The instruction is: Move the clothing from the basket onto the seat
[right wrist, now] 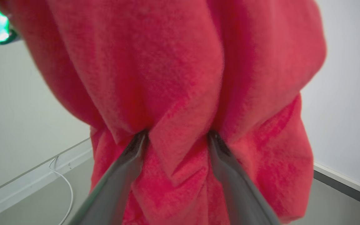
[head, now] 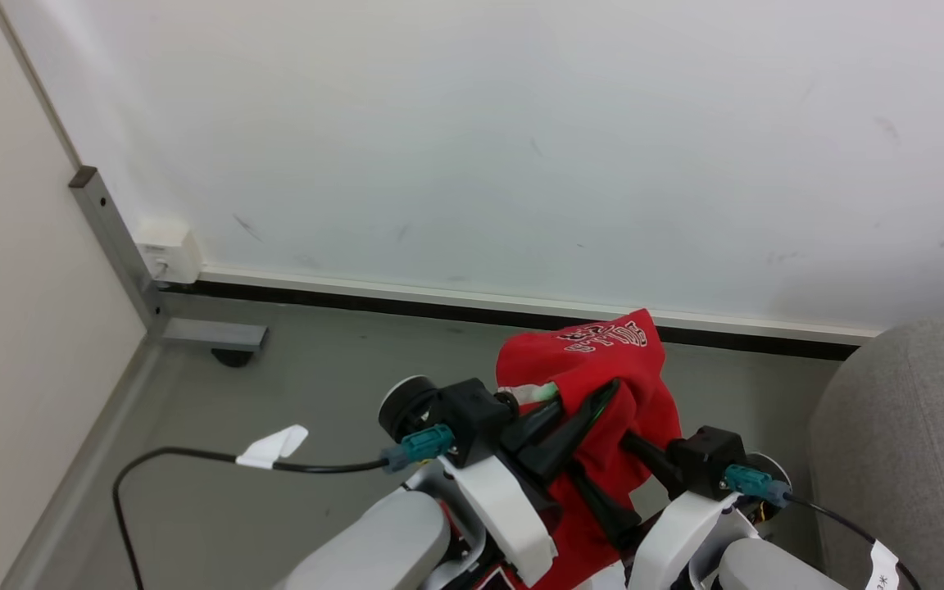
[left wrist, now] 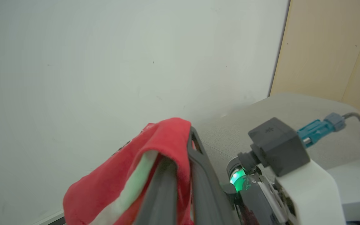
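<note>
The clothing (head: 595,360), a red jersey with white lettering, hangs in the air in front of me, bunched between both grippers. My left gripper (head: 595,397) is shut on it; in the left wrist view the red cloth (left wrist: 111,184) with a white part drapes over that gripper (left wrist: 180,150). My right gripper (head: 615,475) stands open, its fingers apart and pushed into folds of the jersey (right wrist: 173,62), the tips of that gripper (right wrist: 177,137) buried in cloth. The seat (head: 906,442), a light grey sofa, lies to the right, and its surface (left wrist: 292,109) lies beyond the right wrist. The basket is out of view.
A white wall with a dark skirting runs across ahead, above the grey floor. At the left a metal frame leg (head: 210,332) and a wall box (head: 167,254) stand by a beige panel. A black cable with a white tag (head: 275,447) trails left.
</note>
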